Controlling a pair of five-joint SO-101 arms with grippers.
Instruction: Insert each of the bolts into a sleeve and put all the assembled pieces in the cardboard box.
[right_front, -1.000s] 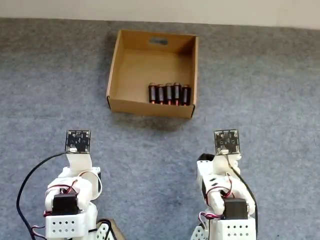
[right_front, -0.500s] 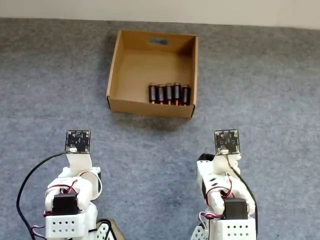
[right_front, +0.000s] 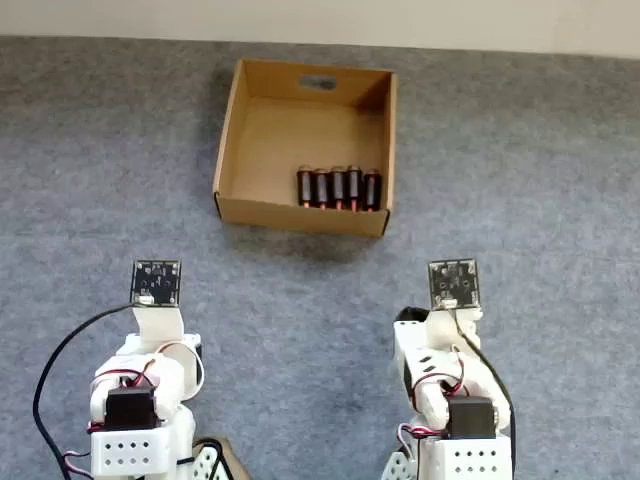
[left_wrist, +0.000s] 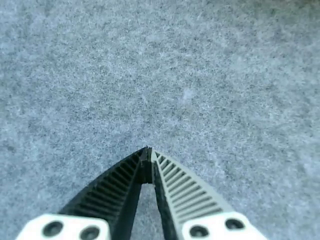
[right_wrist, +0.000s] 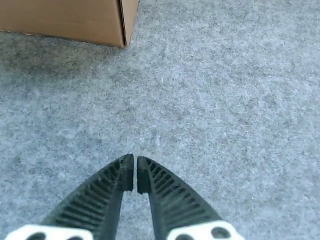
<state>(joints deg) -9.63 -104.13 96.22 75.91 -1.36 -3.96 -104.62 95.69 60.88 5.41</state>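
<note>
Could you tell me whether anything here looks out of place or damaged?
Nothing stands out: five assembled pieces lie side by side in the cardboard box; the left pincer and right pincer are shut over grey carpet.

Setting: small robotics lab bench. Evidence: desk covered in a grey felt-like mat (right_front: 560, 150). White plastic left arm (right_front: 140, 400) and right arm (right_front: 450, 390), servo motors exposed, wiring loose. Open brown cardboard box (right_front: 300, 216) on the mat. Plain pale wall (right_front: 320, 18) behind.
</note>
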